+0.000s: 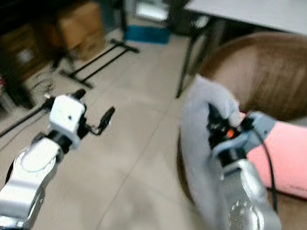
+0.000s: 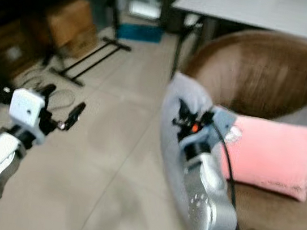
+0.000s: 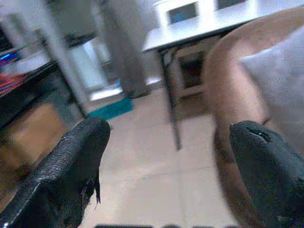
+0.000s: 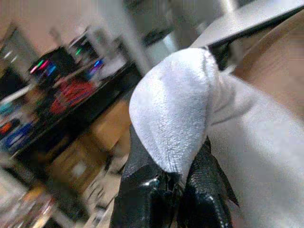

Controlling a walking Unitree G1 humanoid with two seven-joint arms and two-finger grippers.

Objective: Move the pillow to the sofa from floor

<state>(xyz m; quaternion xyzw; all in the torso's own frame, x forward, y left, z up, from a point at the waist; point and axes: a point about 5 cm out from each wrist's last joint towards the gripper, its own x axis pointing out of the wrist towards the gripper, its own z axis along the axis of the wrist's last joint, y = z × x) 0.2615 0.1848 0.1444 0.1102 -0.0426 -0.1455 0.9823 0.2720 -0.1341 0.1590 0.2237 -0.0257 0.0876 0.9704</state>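
Your right gripper (image 4: 173, 183) is clamped on the soft grey pillow (image 1: 199, 133) beside the round brown sofa (image 1: 279, 75); your left gripper (image 1: 92, 112) hangs spread apart; no lettering reads.

A pink cushion (image 2: 271, 154) lies near a grey table (image 1: 282, 13); cardboard boxes (image 1: 80, 27) line the tiled floor (image 1: 132, 146).
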